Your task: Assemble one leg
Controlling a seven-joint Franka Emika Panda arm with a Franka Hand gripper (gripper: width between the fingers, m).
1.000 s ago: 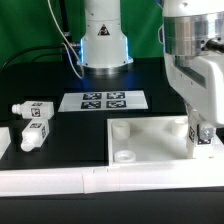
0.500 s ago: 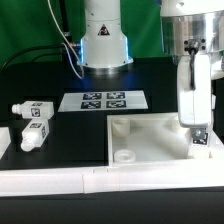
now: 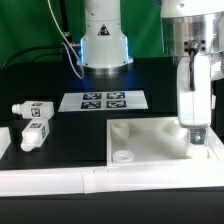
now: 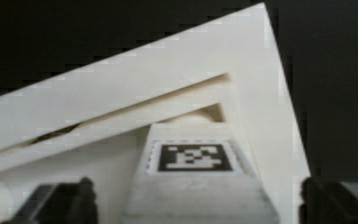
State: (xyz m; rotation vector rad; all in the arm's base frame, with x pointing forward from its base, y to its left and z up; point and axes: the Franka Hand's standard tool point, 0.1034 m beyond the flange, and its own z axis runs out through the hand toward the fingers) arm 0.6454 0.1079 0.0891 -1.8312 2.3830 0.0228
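Note:
A leg (image 3: 201,141) stands upright at the near corner of the large white panel (image 3: 150,138) on the exterior view's right. My gripper (image 3: 198,136) is down over it, and its body hides most of the leg. In the wrist view the leg (image 4: 197,158) shows its tag between my gripper (image 4: 202,205) fingers (image 4: 60,200), which stand wide apart on either side of it, open. The panel (image 4: 105,100) lies beneath. Two more legs (image 3: 33,108) (image 3: 35,135) lie on the table at the exterior view's left.
The marker board (image 3: 103,100) lies behind the panel, in front of the robot base (image 3: 103,40). The panel shows two round sockets (image 3: 120,128) (image 3: 124,156) on its left side. A white ledge (image 3: 60,180) runs along the front edge.
The wrist turned about the upright leg between one second and half a second ago. Since then the gripper has been opening over the leg.

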